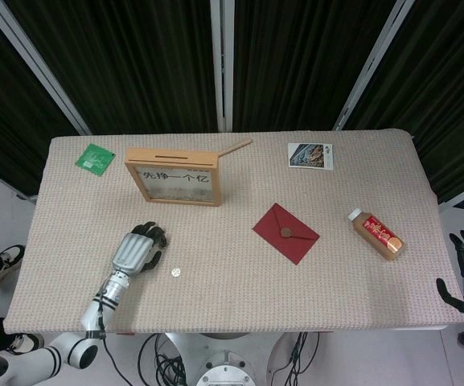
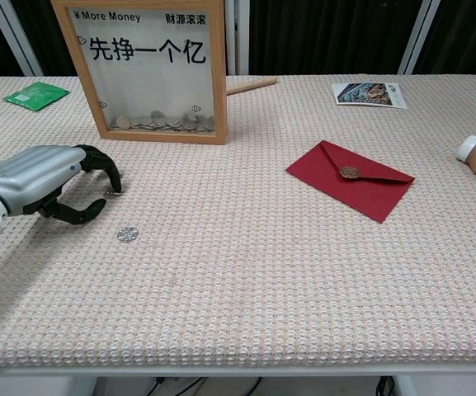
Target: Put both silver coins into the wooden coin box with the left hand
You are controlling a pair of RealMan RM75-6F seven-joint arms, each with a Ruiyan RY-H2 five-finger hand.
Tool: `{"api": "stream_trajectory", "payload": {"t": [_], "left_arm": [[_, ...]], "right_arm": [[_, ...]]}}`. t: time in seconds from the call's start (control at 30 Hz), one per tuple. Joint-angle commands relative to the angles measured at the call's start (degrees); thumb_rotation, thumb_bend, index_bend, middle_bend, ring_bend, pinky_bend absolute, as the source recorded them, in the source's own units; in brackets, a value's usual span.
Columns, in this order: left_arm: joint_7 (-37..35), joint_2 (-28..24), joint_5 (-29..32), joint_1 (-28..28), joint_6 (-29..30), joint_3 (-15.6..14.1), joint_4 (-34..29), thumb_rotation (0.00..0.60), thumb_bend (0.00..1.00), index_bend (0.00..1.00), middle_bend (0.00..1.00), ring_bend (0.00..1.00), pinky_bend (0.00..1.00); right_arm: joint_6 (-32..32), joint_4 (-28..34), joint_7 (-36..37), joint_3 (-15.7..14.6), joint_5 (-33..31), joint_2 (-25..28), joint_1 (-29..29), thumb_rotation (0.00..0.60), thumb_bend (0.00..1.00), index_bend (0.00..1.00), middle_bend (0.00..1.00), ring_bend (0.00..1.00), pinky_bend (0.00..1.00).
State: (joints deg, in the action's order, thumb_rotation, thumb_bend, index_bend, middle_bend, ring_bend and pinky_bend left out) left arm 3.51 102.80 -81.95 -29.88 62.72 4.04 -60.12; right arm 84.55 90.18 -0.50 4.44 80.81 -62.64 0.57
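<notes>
While its dark fingers curl apart, the left robot hand point(image 2: 52, 183) (metallic shell) touches a round coin point(image 2: 114, 194).

Silver-shelled left hand point(image 2: 35, 183), black fingers point(image 2: 106, 169), white forearm

Premises appear to be a robotics test lab or recording booth. Black curtains point(image 1: 135, 56) with white frame posts point(image 1: 222, 64) enclose the rear of a cloth-covered table point(image 1: 232, 297). Beneath the table's front edge, loose cables point(image 1: 163, 362) hang by the robot base point(image 1: 223, 374).
</notes>
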Motion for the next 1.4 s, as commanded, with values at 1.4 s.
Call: {"api": "stream_trajectory", "payload": {"t": [1.4], "left_arm": [[-5.44,4.0,-1.73,-2.33,0.23,0.12,6.54,0.6,0.28,0.4,0.26,0.14,0.23]], "right_arm": [[-0.29,-1.93,2.43,0.36,-0.92,-0.17,-0.4,0.6,0.3,0.0,0.0,0.0,0.0]]}}
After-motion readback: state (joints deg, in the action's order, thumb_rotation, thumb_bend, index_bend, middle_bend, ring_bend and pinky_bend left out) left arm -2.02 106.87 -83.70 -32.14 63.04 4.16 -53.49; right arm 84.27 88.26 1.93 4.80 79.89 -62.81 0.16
